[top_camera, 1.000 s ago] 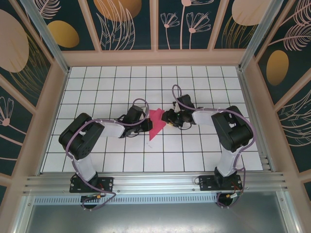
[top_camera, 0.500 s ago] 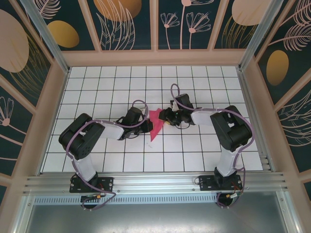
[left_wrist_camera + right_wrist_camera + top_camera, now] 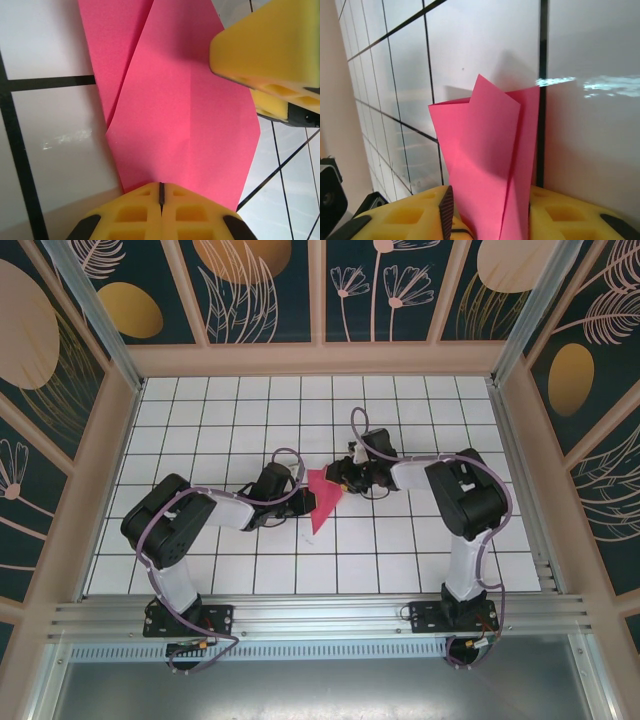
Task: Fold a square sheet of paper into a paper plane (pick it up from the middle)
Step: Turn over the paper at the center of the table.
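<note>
Pink paper: lying near the middle of the counter, between the tips of the two arms. It is showing as a narrow folded shape, broad at the far end and tapering to a point toward the near edge.
Paper surface: thin, matte and plain, with layers overlapping along slanted folds. A faint crease is running lengthwise in the left wrist view.
Left jaws: closed, the yellow fingertips meeting at a thin seam and sitting on the paper's edge.
Right jaws: partly open around a raised double flap of the paper. The flap is standing between the yellow fingers but not pressed by both inner sides.
Edges: the paper's left side is lying flat on a tile, and its right corner is running under the other arm's yellow finger.
Open room: glossy white tiles with dark lines are stretching wide around the paper. Peach walls are standing well apart from it, and a metal rail is running along the near edge.
Arms: the left arm and right arm are both bending inward, elbows pointing toward the side walls.
</note>
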You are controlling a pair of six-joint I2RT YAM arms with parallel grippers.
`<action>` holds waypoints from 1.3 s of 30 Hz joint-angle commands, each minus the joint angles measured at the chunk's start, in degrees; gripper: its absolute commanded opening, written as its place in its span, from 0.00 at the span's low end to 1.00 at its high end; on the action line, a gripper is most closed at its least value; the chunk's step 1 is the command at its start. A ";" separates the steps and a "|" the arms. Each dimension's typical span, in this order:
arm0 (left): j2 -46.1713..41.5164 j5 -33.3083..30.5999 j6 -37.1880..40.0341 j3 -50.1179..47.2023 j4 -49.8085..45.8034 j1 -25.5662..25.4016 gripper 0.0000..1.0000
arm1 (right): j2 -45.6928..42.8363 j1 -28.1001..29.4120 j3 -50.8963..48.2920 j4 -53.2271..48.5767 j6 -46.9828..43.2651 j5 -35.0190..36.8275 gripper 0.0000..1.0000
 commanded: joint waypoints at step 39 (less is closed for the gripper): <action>-4.18 1.85 -3.73 -4.43 3.23 -0.32 0.14 | 6.17 -3.78 5.36 0.71 -14.43 -17.23 0.06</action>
